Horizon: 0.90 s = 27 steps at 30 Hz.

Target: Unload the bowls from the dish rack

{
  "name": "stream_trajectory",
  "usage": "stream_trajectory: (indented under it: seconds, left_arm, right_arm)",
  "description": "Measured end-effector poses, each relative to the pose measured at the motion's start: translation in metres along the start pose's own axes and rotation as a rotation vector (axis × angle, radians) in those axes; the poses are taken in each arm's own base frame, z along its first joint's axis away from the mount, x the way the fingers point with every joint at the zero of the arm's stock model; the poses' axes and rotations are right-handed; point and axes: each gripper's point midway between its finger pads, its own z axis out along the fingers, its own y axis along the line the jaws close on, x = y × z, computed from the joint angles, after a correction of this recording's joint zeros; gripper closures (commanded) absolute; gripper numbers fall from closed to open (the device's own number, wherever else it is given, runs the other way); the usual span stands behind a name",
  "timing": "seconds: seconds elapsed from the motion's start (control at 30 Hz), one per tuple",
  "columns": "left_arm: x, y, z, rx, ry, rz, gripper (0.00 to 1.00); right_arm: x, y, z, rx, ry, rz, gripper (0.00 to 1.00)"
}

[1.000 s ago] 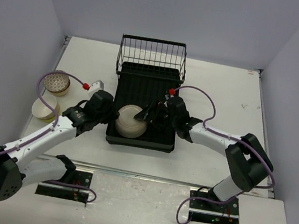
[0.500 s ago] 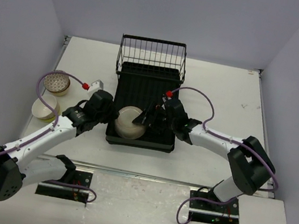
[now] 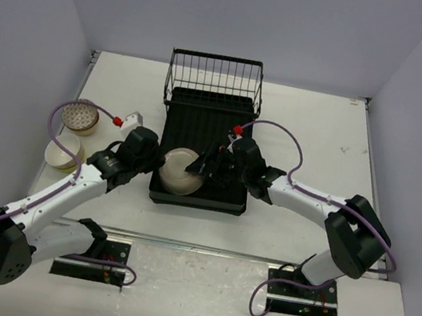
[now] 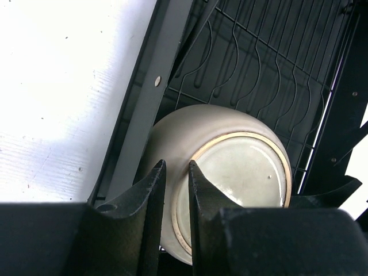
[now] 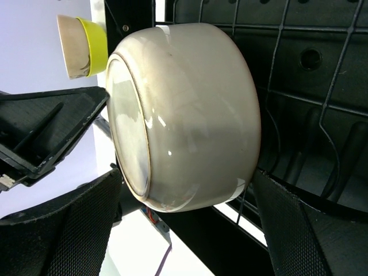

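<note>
Compared with a second ago, the larger cream bowl [image 3: 176,170] sits a touch further left in the top view and looks more tipped up. The right gripper [image 3: 203,165] has crept left after it.

So the bowl is in the lower-left part of the dish rack [image 3: 200,124], squeezed between the two arms. It lies upside down and tilted, with its round base facing mostly up.

The left gripper [image 3: 156,167] is the closer one and it's already on the bowl. In the left wrist view its fingers [image 4: 154,184] are nearly together with the bowl behind the fingertips and nothing pinched in the gap. The top view can't show that, since the wrist covers it.

The right gripper is spread wide. Its wrist view has one finger at the lower left and one at the lower right, with the bowl's rounded side between them. Whether the pads actually touch it is impossible to tell.

That same view also catches a cream bowl [image 5: 70,39] nested in the lime-yellow bowl [image 5: 96,39] at the upper left of the frame, out on the table [image 3: 312,134]. Only the top view shows the net-pattern bowl [image 3: 82,116] just above that pair.

Best guess is that the lift goes up and left over the rack's left wall.
</note>
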Motion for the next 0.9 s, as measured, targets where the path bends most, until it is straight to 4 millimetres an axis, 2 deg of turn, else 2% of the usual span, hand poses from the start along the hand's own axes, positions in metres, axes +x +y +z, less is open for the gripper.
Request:
stream_trajectory:
  seconds: [0.37, 0.5, 0.67, 0.9]
  left_arm:
    - [-0.007, 0.005, 0.001, -0.024, -0.033, 0.001, 0.78]
    - [-0.009, 0.007, 0.001, -0.033, -0.044, 0.013, 0.78]
    - [-0.008, 0.008, 0.001, -0.033, -0.037, 0.018, 0.77]
    - [-0.008, 0.008, 0.000, -0.032, -0.039, 0.022, 0.77]
  right_arm:
    - [-0.001, 0.012, -0.001, -0.053, 0.008, -0.009, 0.10]
    - [-0.003, 0.024, -0.001, -0.106, 0.005, -0.012, 0.11]
    - [-0.004, 0.050, 0.000, -0.225, 0.022, -0.001, 0.12]
    - [-0.004, 0.059, 0.007, -0.296, 0.035, 0.035, 0.13]
